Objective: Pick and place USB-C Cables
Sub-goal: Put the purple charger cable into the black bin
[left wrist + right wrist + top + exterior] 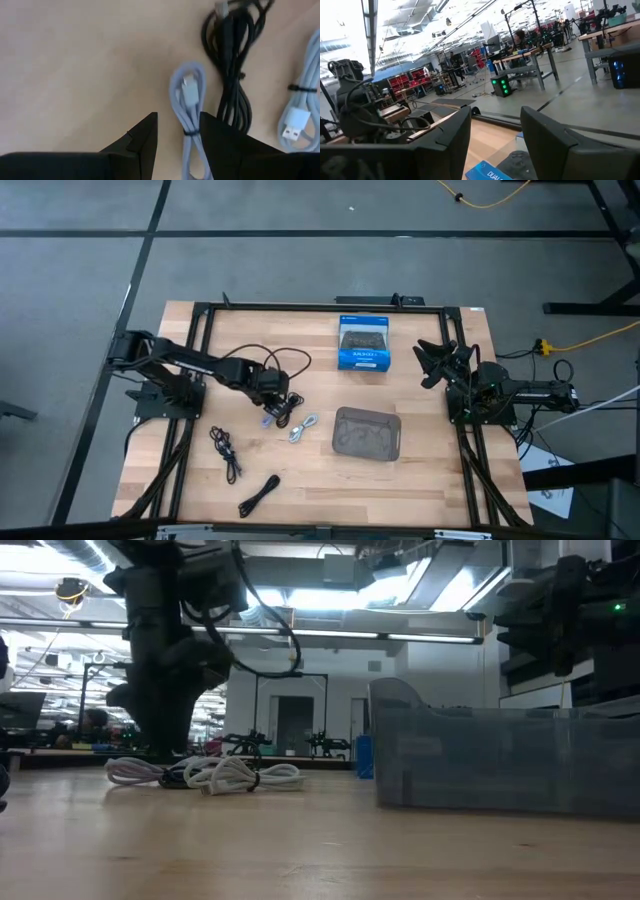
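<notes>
USB-C Cables (290, 420) lie on wooden table (320, 490); left hand (272, 406) open above; right hand (430, 360) open.

We saw five bundled USB-C Cables (300, 427) on the tabletop's left-centre: three black, two white, lying flat near its front edge.

Overhead ceiling strips light the scene evenly; shadows on the table (400, 480) are faint. Strips glare in low view, silhouetting the arm. Left wrist close-up is soft, defocused.

Left claw (178, 131) spread over white cable (188, 107), black cable (231, 65) beside
</notes>
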Controlling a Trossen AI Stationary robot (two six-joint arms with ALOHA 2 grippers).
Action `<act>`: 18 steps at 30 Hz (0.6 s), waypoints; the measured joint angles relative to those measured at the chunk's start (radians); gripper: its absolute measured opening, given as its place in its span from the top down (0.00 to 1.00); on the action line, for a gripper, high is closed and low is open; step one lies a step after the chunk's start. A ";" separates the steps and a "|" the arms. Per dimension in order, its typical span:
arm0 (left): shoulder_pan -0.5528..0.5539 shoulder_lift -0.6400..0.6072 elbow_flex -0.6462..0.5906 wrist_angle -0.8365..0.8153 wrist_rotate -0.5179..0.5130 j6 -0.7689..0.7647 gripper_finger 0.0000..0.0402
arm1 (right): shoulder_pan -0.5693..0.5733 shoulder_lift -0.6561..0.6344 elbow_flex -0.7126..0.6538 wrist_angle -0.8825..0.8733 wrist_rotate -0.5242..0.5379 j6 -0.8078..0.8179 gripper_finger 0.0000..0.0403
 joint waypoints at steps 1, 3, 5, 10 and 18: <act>-0.008 0.005 0.000 0.000 0.008 -0.011 0.66 | 0.000 0.000 0.000 0.000 0.000 -0.005 0.56; -0.024 0.011 0.000 -0.001 0.015 -0.032 0.66 | 0.000 0.000 0.000 -0.001 -0.001 -0.007 0.56; -0.045 0.010 -0.001 0.002 0.015 -0.048 0.66 | 0.000 0.000 0.000 -0.001 -0.001 -0.008 0.56; -0.101 0.010 -0.001 0.000 0.030 -0.099 0.66 | 0.000 0.000 0.000 -0.005 -0.001 -0.029 0.56; -0.152 0.091 0.000 0.003 0.030 -0.150 0.66 | 0.000 0.000 0.000 -0.007 -0.003 -0.034 0.56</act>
